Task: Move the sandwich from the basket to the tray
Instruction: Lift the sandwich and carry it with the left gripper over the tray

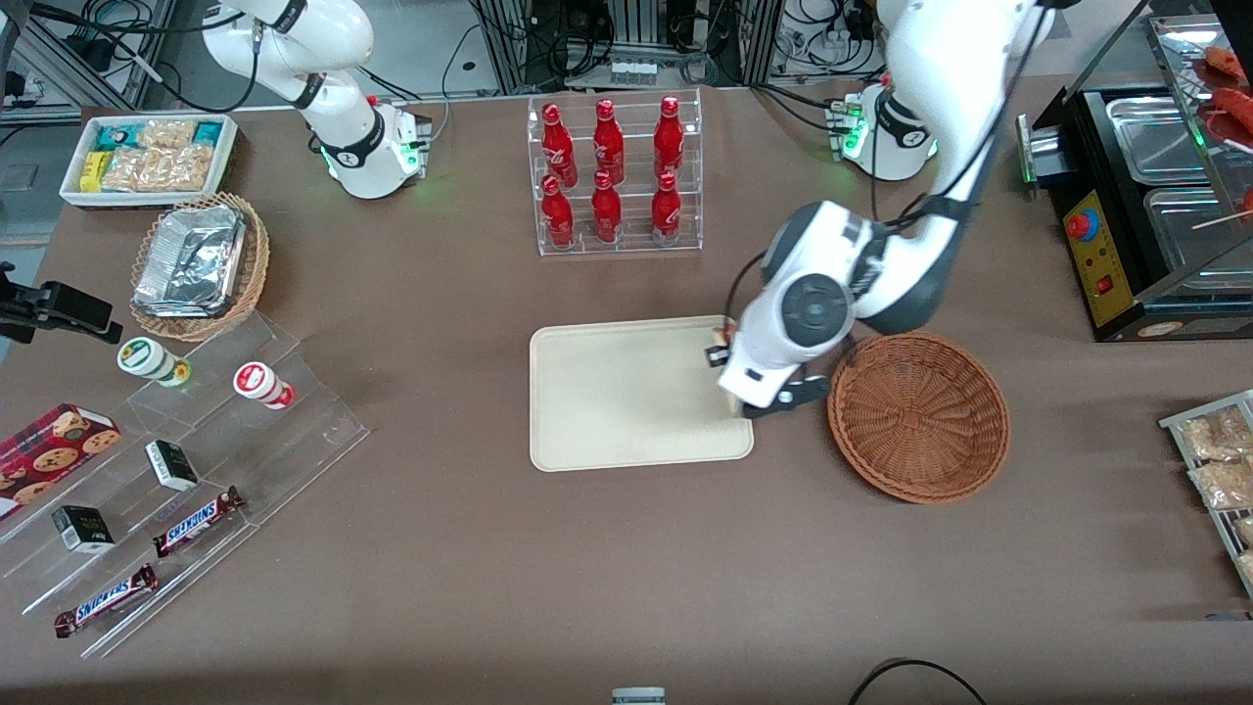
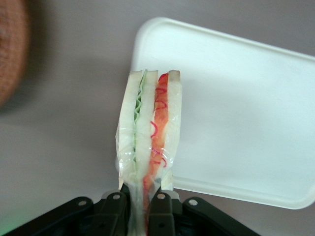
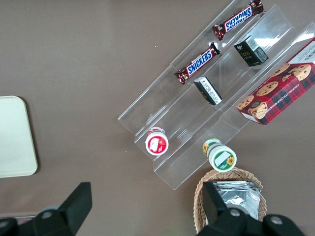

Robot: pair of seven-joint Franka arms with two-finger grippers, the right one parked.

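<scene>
Right wrist view: tray (image 3: 17,137) corner on brown table (image 3: 88,73); clear stepped rack (image 3: 197,103) holds two Snickers bars (image 3: 199,63), small dark boxes, cookie box (image 3: 278,88), two cups; foil container in tan basket (image 3: 229,196).

**Colours on the bench**

The bench (image 1: 440,548) is a flat, dull brown. On it the tray (image 1: 626,411) is plain cream-beige, unpatterned, and the basket (image 1: 920,416) just beside it is reddish-brown wicker woven in rings. The sandwich (image 2: 150,132) shows pale bread striped with green and red-orange filling under glossy clear wrap. The end effector (image 2: 143,216) clamping it is black, on a white and dark grey arm (image 1: 842,274). Farther from the front camera, six bottles (image 1: 612,171) are bright red with white lettering, in a clear rack (image 1: 617,245). Toward the parked arm's end, a tan wicker basket (image 1: 250,269) holds crinkled silver foil (image 1: 191,259), and the chocolate bars (image 1: 196,522) are brown with blue and white lettering.
</scene>
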